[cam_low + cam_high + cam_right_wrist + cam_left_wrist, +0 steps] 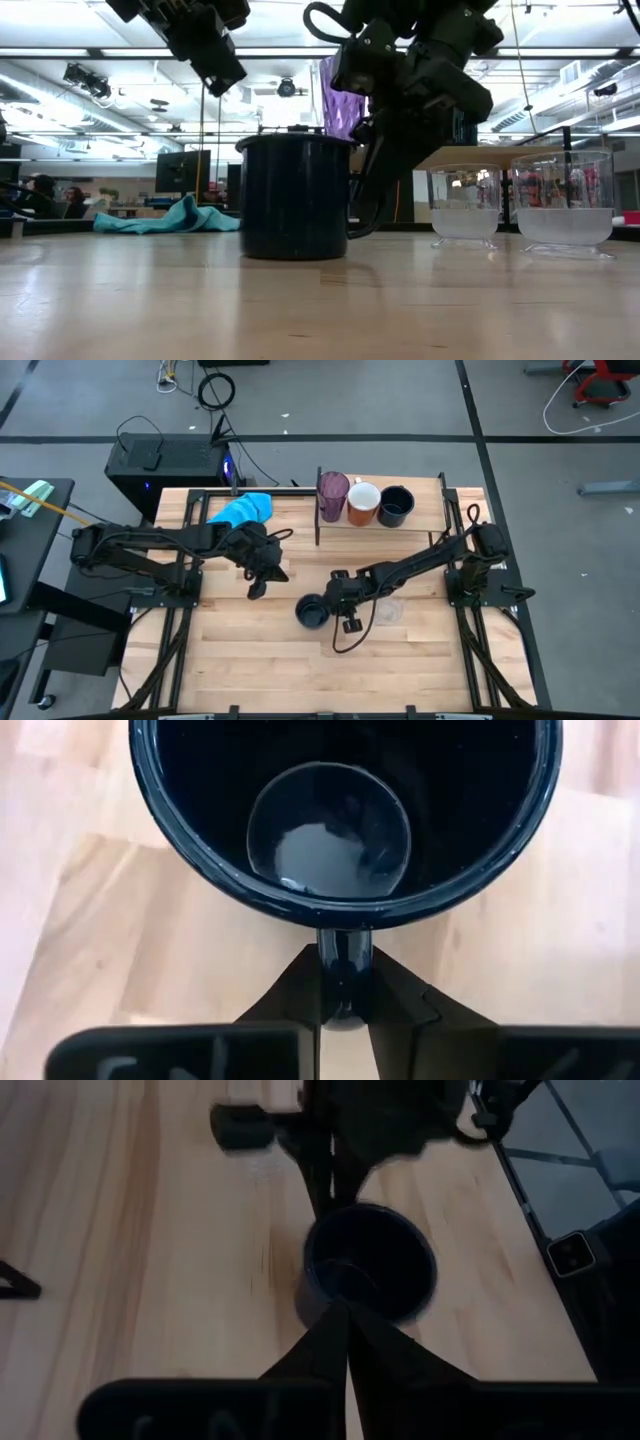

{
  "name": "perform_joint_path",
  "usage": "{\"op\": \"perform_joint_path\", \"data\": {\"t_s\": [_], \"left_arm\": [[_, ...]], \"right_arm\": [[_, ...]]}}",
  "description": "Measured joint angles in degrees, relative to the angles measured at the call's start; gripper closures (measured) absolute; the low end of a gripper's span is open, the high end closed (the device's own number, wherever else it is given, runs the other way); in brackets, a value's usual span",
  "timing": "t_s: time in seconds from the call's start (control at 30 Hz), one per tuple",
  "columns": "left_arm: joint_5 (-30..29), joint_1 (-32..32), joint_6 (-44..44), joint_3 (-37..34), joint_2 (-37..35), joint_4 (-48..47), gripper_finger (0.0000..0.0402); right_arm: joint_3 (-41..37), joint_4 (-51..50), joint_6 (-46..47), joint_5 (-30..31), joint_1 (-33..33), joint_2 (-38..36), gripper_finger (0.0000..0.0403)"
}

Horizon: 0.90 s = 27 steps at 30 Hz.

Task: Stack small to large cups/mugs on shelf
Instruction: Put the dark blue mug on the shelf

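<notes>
A black handled mug (311,612) stands upright on the plank tabletop near the middle; it also shows in the low view (295,195). My right gripper (345,982) is shut on its handle. My left gripper (256,582) is shut and empty, raised above the table to the mug's left (215,60). On the shelf (420,520) at the far edge stand a purple tumbler (333,495), an orange mug (362,503) and a second black mug (396,506). Two small clear cups (465,205) (565,205) stand on the table. My right gripper pinches the mug's handle (345,955) between its two fingers, just under the rim. The fingers come from the table's right side, slanting steeply down. The mug stays upright with its base on the tabletop (295,255).
A bright blue cloth (243,508) lies at the far left of the table, left of the shelf's dark upright edge (318,510). The clear cups sit just right of the held mug, under my right arm. Bare planks (300,670) stretch along the near side.
</notes>
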Motion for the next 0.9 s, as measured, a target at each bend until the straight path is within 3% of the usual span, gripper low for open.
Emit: {"op": "perform_joint_path", "data": {"t_s": [0.37, 0.7, 0.9], "left_arm": [[0.0, 0.0, 0.0, 0.0, -0.8, -3.8, 0.038], [-0.4, 0.0, 1.4, 0.0, -1.1, -4.0, 0.0387], [-0.5, 0.0, 1.6, 0.0, -1.1, -4.0, 0.0382]], "right_arm": [[-0.1, -3.7, -0.3, 0.0, -1.3, -8.8, 0.035], [-0.1, -12.8, 0.0, 0.2, -1.3, -25.1, 0.035], [-0.1, -17.7, -0.2, 3.0, -4.5, -35.3, 0.035]]}}
